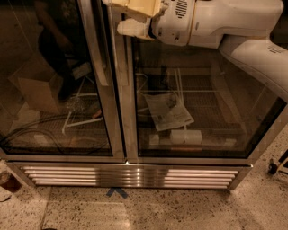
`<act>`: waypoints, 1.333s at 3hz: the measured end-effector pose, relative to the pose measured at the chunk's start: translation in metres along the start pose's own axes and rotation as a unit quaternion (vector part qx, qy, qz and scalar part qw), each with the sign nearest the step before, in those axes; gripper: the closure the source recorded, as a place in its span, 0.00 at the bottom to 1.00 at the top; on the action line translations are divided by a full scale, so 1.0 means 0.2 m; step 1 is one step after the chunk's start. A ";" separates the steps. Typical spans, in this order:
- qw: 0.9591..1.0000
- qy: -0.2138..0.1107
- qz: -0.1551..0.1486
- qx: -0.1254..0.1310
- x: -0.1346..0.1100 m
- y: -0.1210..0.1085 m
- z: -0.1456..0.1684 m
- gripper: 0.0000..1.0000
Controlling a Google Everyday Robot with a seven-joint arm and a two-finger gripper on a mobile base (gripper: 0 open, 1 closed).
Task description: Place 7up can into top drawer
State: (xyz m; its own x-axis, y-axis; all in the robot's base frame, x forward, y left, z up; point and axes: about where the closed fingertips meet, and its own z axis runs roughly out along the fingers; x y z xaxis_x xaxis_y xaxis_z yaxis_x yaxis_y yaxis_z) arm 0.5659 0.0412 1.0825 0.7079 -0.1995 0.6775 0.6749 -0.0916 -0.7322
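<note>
My gripper sits at the very top of the camera view, cream-coloured and partly cut off by the frame edge. It hangs in front of the upper part of a glass-door fridge. The white arm runs from it to the right and down the right side. The 7up can is out of view; I see no can in or near the gripper. The top drawer is out of view as well.
A two-door glass fridge with a steel frame fills the view, with a vent grille along its base. Inside lie a sheet of paper, a white box and cables. Speckled floor with a blue mark lies below.
</note>
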 end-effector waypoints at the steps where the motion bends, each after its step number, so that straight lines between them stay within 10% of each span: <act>1: 1.000 -0.003 -0.001 -0.004 0.00 0.05 0.01 0.24; 4: 1.000 -0.004 0.000 -0.018 -0.01 0.13 -0.02 0.21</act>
State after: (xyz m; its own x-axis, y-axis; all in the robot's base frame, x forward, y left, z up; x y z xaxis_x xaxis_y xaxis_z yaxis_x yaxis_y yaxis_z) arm 0.5811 0.0355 1.0628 0.7094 -0.1914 0.6784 0.6676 -0.1262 -0.7337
